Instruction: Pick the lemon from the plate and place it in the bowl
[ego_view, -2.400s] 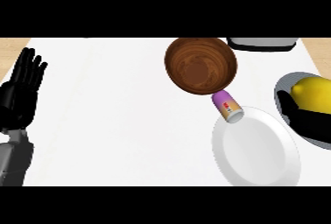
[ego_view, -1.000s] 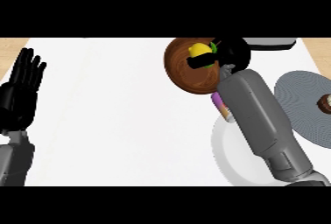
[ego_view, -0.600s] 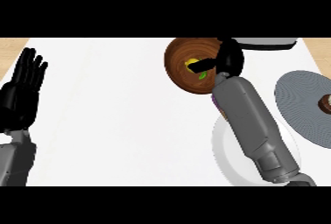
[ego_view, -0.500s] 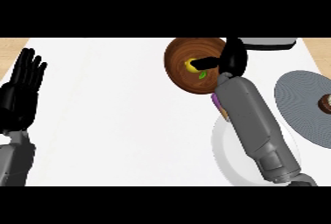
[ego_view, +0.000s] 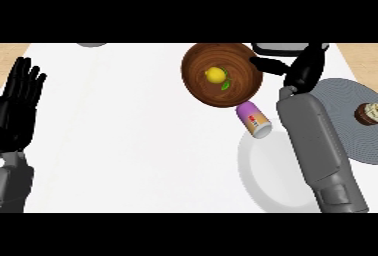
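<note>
Right robot hand (ego_view: 304, 67) released and drawn back from over the bowl (ego_view: 221, 74) to just beside its rim, fingers relaxed, nothing held. Lemon (ego_view: 215, 75) left lying inside the bowl, to the left of that hand, already let go half a second earlier. Plate (ego_view: 269, 177) bare of fruit, under and beside the right forearm, nearer the robot than the hand. Small purple can (ego_view: 253, 119) on its side between bowl and plate, below-left of the hand. Left robot hand (ego_view: 21, 110) open, fingers up, resting at the left edge of the table (ego_view: 125, 135). Judged from the lemon's place: placing done, only the withdrawal left.
</note>
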